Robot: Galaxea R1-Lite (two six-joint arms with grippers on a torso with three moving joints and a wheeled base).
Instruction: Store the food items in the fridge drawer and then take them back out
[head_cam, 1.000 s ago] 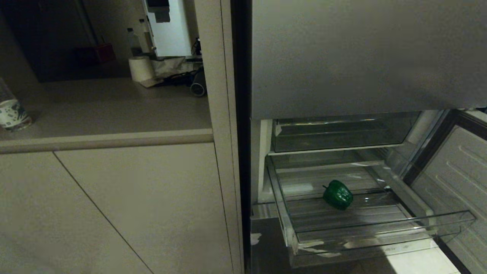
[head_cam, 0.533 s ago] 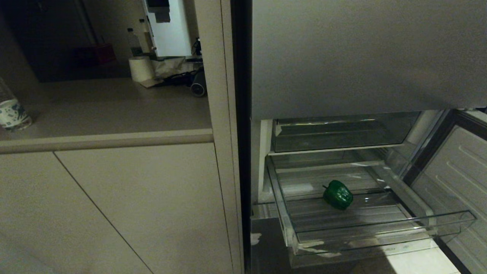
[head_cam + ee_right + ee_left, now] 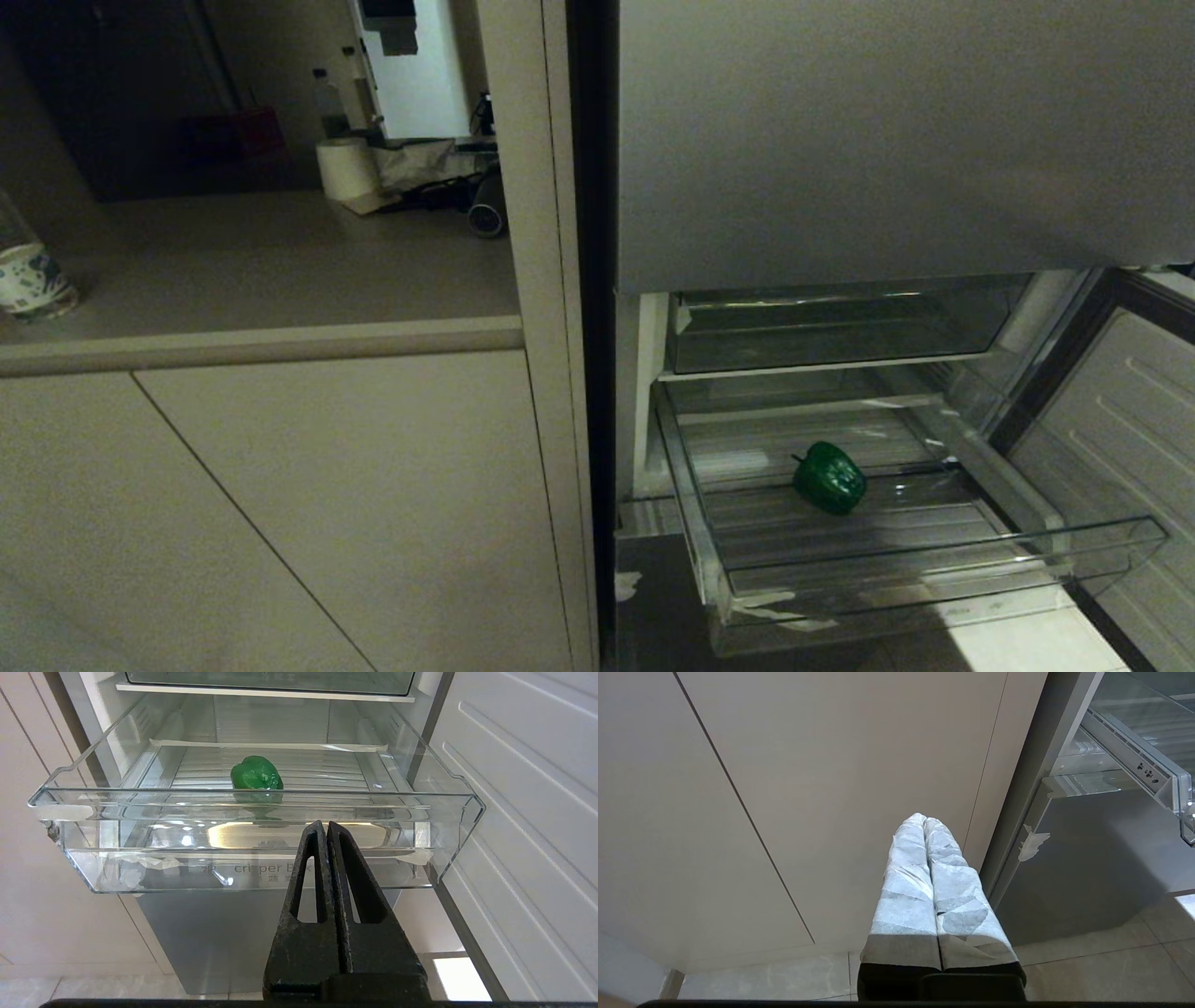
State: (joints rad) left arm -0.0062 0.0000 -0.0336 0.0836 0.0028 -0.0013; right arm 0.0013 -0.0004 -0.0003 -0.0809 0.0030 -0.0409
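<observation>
The green bell pepper (image 3: 829, 478) is lying on its side on the ribbed floor of the fridge drawer (image 3: 934, 569), roughly at the middle of the bin, with its stem pointing toward ten o'clock in the head view. The drawer is standing pulled out, its thick clear front lip facing the robot; the pepper is sitting well back from that lip and apart from both side walls. No potato is showing in any view.

The right tool (image 3: 325, 828) is hanging in front of the drawer, below the lip, its dark fingers pressed together and clenched on nothing; the pepper (image 3: 256, 775) is showing beyond it at ten o'clock, through the clear front wall (image 3: 140, 868).

The left tool (image 3: 926, 820) is parked off toward the cabinet side, its pale wrapped fingers closed against each other and gripping nothing, pointing at the beige cabinet door (image 3: 808, 765).

Above the drawer, a clear compartment (image 3: 840, 327) is sitting under the grey fridge door (image 3: 887, 140). At nine o'clock from the fridge, a bench (image 3: 261, 271) is carrying a labelled bottle (image 3: 28, 275) at its left edge.
</observation>
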